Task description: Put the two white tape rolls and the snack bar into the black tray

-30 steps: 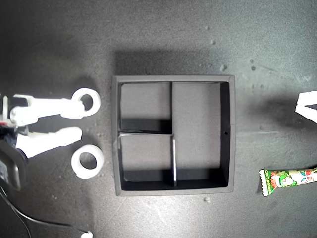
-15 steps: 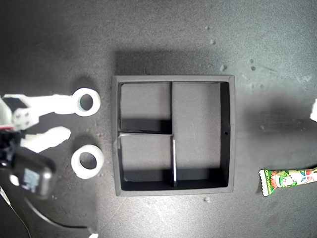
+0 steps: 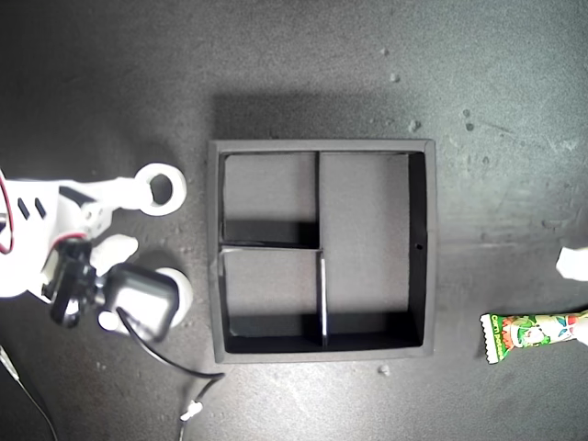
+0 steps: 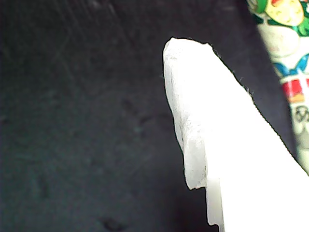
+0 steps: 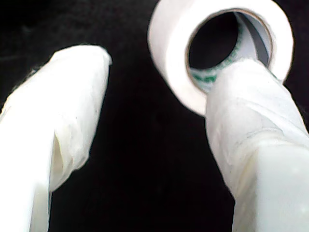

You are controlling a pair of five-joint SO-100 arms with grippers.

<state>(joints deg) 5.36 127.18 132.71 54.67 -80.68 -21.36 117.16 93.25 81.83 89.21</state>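
The black tray (image 3: 420, 207) sits mid-table with all its sections bare. One white tape roll (image 3: 162, 189) (image 5: 169, 34) lies off the tray's side toward the exterior view's left. My second gripper (image 3: 135, 219) (image 5: 161, 67) is open, and one fingertip (image 5: 241, 72) rests at that roll's hole. A second white tape roll (image 3: 183, 290) lies nearer the camera, mostly hidden behind that arm's black camera. The snack bar (image 3: 533, 331) (image 4: 285, 53) lies at the exterior view's right edge. Just above it shows only the tip of my first gripper (image 3: 571, 264), a single white finger (image 4: 212, 125).
The black wrist camera (image 3: 142, 299) and its cable (image 3: 175, 367) hang over the table beside the tray's wall on the exterior view's left. The dark mat carries a few white specks.
The second arm has swung down and turned, so its camera now covers most of the lower roll. The first gripper has slid down the exterior view's right edge toward the snack bar.
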